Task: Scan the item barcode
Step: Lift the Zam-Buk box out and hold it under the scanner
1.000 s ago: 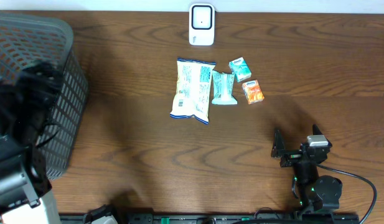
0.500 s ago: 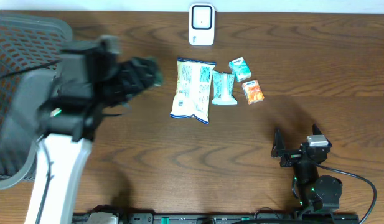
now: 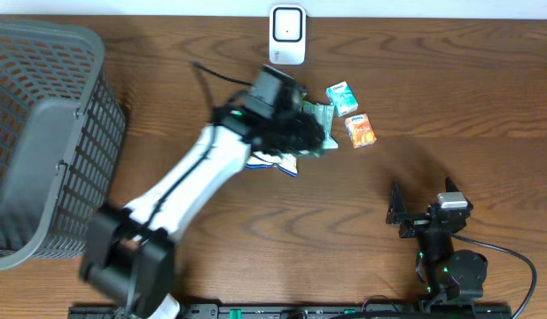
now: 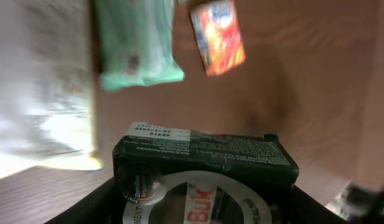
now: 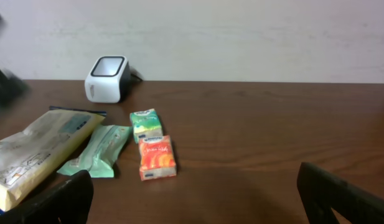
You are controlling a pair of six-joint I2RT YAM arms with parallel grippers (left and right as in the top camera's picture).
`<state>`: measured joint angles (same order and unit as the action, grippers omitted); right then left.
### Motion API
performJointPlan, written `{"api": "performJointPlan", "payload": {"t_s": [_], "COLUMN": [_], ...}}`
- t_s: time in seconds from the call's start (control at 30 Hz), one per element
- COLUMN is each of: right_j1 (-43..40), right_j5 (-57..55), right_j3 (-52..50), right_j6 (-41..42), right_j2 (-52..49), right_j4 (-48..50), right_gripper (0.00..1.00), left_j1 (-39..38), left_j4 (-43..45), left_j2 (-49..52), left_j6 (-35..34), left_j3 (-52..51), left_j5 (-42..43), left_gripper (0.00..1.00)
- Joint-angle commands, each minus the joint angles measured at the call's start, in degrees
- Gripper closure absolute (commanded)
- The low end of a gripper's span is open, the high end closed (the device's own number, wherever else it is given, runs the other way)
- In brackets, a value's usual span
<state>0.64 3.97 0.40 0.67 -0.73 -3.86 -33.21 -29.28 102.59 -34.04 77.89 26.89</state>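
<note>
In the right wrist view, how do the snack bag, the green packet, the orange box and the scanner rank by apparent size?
1. snack bag
2. green packet
3. scanner and orange box: alike; the scanner is farther, so unranked.

White bag (image 4: pixel 42 81) blurred, cut off left; dark green box (image 4: pixel 204 152) cut off below.

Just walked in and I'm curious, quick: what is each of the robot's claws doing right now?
Left gripper: closed on a dark green box.
Right gripper: open, holding nothing.
</note>
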Motion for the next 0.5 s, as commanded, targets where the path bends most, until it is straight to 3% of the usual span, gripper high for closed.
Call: {"api": "performJointPlan", "payload": {"t_s": [0.0,0.23,0.47], "right_j1": [-0.3,-0.3,-0.3], "right_j5": [-0.4,-0.4,-0.4], "right_j3": [-0.1,-0.1,0.0], "right_j6": [0.6,0.6,0.6], "right_j2": [0.3,0.3,0.3], "right_j4": [-0.2,-0.2,-0.2], "right_gripper": [0.01,0.01,0.01], "left_j1": [-2.6,-6.1,-7.5], "left_j4": [1.0,2.3,5.8], "left_j2": [4.0,10.5,12.9], "left_j6": [0.8,0.8,0.8], "left_j3": [1.2,1.2,1.2], "left_j5": [0.5,-8.6,-9.7], "left_gripper": [0.39,0.38,0.38]}}
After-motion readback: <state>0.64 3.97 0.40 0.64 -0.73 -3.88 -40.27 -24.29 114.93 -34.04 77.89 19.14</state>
